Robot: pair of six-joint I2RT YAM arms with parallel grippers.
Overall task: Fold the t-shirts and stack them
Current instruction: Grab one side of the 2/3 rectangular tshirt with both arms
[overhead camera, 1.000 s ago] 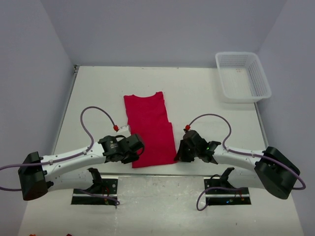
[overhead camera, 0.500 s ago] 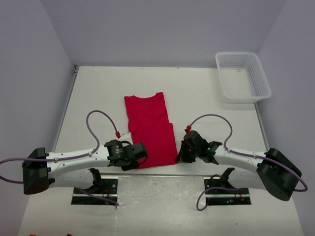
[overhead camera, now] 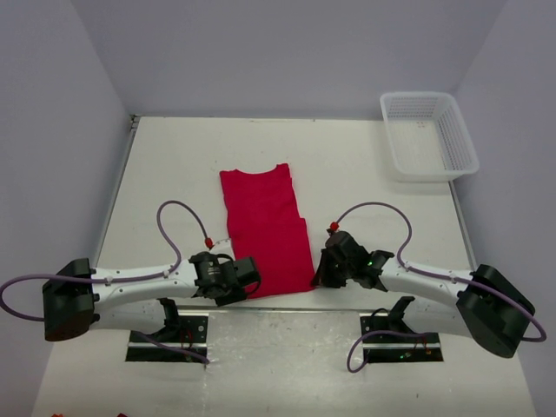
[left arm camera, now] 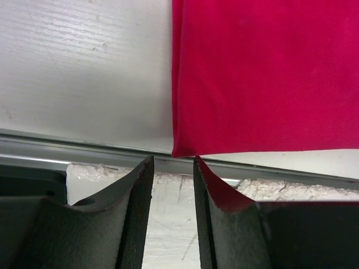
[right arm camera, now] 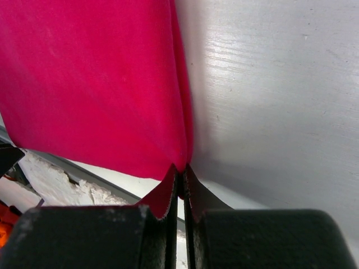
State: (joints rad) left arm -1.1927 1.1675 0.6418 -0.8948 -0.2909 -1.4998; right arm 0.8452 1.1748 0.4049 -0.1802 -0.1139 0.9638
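A hem grasp seems in hand. The t-shirt (overhead camera: 263,234) is spread on the counter (overhead camera: 365,174) ahead of the right pincer (right arm camera: 180,175), by which 1 near corner is clamped. The left pincer (left arm camera: 173,168) is parted, empty, the other corner just beyond its tips; it should be grasped next.

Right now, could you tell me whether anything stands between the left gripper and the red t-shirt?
Nothing visible does: the open left gripper sits right at a near corner of the t-shirt, while the right gripper is shut on the other.
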